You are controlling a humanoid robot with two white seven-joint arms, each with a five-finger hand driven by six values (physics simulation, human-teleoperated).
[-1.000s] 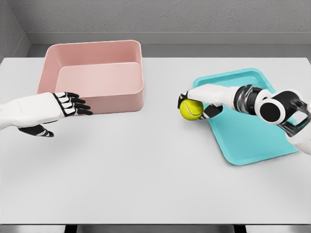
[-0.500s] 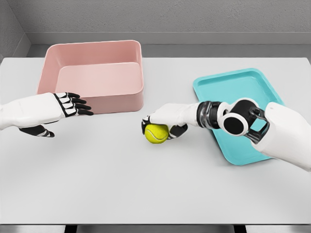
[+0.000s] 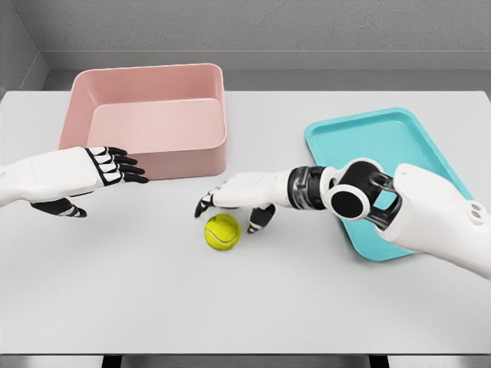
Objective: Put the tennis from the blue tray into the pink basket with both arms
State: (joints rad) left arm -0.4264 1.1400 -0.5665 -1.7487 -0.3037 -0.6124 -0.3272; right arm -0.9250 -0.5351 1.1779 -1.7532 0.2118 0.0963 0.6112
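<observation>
We're looking at a bare test bench inside a simulator, nothing homely about it: a plain white table (image 3: 253,299) fills the view, its surface flat and unmarked, and behind it runs a grey textured wall (image 3: 253,27) with a pale strip along its foot. The lighting is even, the shadows soft and clean (that smooth rendered look gives it away). What sits on the table reads as props laid out for a trial: a pink basket (image 3: 146,123) at the back left, a blue tray (image 3: 383,142) to the right.
</observation>
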